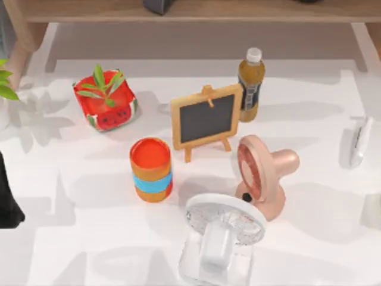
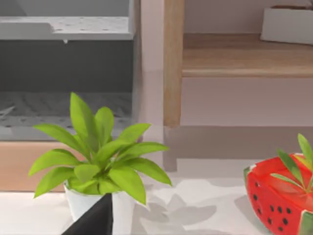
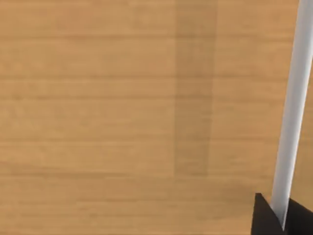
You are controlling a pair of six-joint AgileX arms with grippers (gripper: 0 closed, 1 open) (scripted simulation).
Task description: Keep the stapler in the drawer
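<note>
From above, the stapler [image 1: 359, 140] lies on the white table [image 1: 71, 238] near its right edge, well apart from the bottle [image 1: 250, 85], the small chalkboard [image 1: 206, 119], the pink fan [image 1: 262, 173], the white fan [image 1: 223, 229], the orange cup [image 1: 151, 169] and the watermelon planter [image 1: 106, 100]. The left arm [image 1: 8, 199] sits parked at the table's left edge. The left wrist view shows a leafy potted plant [image 2: 98, 156], the watermelon planter beside it and a wooden shelf [image 2: 244, 54] behind; whether that gripper is open cannot be told. The right wrist view shows a wooden surface [image 3: 122, 117] and a white bar [image 3: 292, 112]; its gripper's state cannot be told either.
</note>
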